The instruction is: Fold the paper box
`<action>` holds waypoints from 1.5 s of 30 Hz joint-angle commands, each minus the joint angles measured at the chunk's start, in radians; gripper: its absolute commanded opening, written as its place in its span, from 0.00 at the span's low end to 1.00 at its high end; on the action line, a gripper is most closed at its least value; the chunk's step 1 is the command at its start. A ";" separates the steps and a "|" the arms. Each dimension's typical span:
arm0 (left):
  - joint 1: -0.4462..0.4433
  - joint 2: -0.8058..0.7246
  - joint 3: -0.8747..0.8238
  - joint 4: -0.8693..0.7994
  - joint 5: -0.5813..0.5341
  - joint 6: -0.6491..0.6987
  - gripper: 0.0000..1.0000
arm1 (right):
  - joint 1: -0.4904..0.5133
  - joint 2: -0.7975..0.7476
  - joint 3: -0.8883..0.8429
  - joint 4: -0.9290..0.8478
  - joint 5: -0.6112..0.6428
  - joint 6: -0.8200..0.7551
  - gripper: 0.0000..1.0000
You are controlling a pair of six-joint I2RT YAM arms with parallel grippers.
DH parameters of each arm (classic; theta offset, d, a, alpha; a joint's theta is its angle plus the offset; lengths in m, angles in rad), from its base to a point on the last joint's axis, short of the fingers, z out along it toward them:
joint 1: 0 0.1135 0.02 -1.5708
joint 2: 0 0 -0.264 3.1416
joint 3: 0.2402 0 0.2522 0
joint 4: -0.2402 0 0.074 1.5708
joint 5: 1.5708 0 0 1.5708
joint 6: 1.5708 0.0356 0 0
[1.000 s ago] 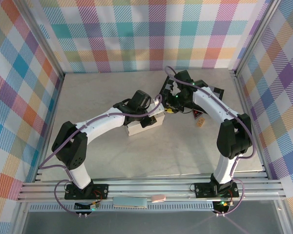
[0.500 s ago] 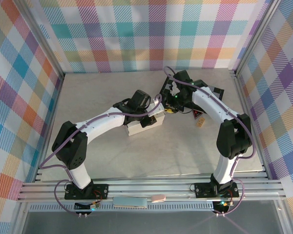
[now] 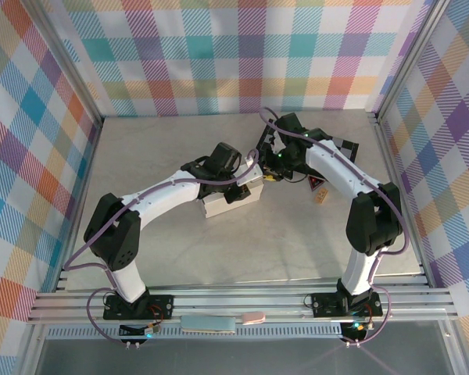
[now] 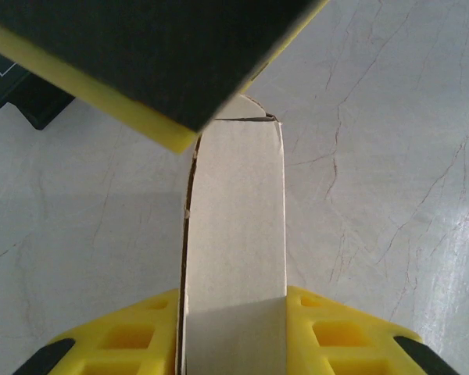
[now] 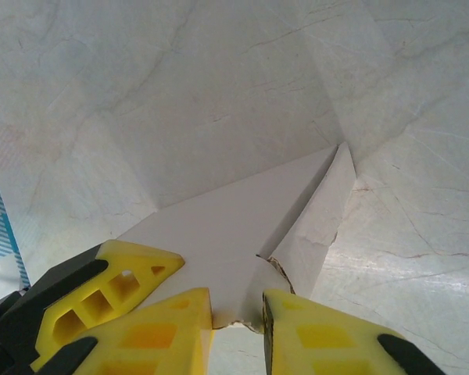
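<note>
The white paper box point(image 3: 221, 205) lies mid-table as a shallow, partly folded shape. My left gripper point(image 3: 248, 184) is at its right end, shut on an upright white wall of the box point(image 4: 238, 203) that fills the gap between its yellow fingers point(image 4: 352, 328). My right gripper point(image 3: 270, 167) meets it from the far right. Its jaws stand narrow, shut on a small rounded flap at the box's corner point(image 5: 242, 301), with the box's sheet point(image 5: 219, 226) spreading beyond. The right gripper's black-and-yellow finger point(image 4: 156, 55) crosses the top of the left wrist view.
A black board point(image 3: 343, 145) lies behind the right arm, and its dark corner point(image 4: 19, 94) shows in the left wrist view. A small tan and red object point(image 3: 320, 192) sits right of the grippers. Plaid walls and metal posts point(image 3: 391, 94) enclose the table.
The right gripper's jaws have narrowed on the flap. The left arm and the box have stayed put.
</note>
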 commanded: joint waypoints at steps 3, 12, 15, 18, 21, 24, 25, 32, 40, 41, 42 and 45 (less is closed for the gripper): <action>0.016 0.035 0.026 -0.041 0.015 -0.023 0.30 | 0.044 -0.018 -0.046 -0.024 -0.002 0.000 0.21; 0.033 0.035 0.028 -0.054 0.040 -0.027 0.30 | 0.048 -0.038 -0.102 0.001 0.041 -0.063 0.19; 0.037 0.039 0.032 -0.059 0.046 -0.027 0.30 | 0.053 -0.045 -0.129 0.015 0.052 -0.070 0.18; 0.041 0.043 0.039 -0.064 0.049 -0.030 0.30 | 0.061 -0.053 -0.155 0.027 0.067 -0.078 0.17; 0.041 0.045 0.040 -0.066 0.051 -0.029 0.30 | 0.064 -0.056 -0.171 0.035 0.081 -0.078 0.17; 0.043 0.044 0.040 -0.066 0.047 -0.028 0.30 | 0.064 -0.056 -0.183 0.033 0.104 -0.086 0.15; 0.045 0.044 0.040 -0.067 0.046 -0.026 0.30 | 0.065 -0.056 -0.187 0.030 0.113 -0.089 0.15; 0.050 0.042 0.041 -0.067 0.045 -0.028 0.33 | 0.067 -0.063 -0.208 0.034 0.146 -0.100 0.14; 0.056 0.039 0.037 -0.076 0.055 -0.034 0.33 | 0.068 -0.065 -0.204 0.039 0.141 -0.069 0.17; 0.057 0.041 0.038 -0.079 0.058 -0.034 0.32 | 0.068 -0.068 -0.197 0.040 0.138 -0.058 0.16; 0.057 0.043 0.040 -0.082 0.060 -0.034 0.31 | 0.067 -0.068 -0.188 0.038 0.133 -0.049 0.16; 0.060 0.045 0.041 -0.085 0.064 -0.032 0.30 | 0.059 -0.049 -0.141 0.018 0.091 -0.009 0.18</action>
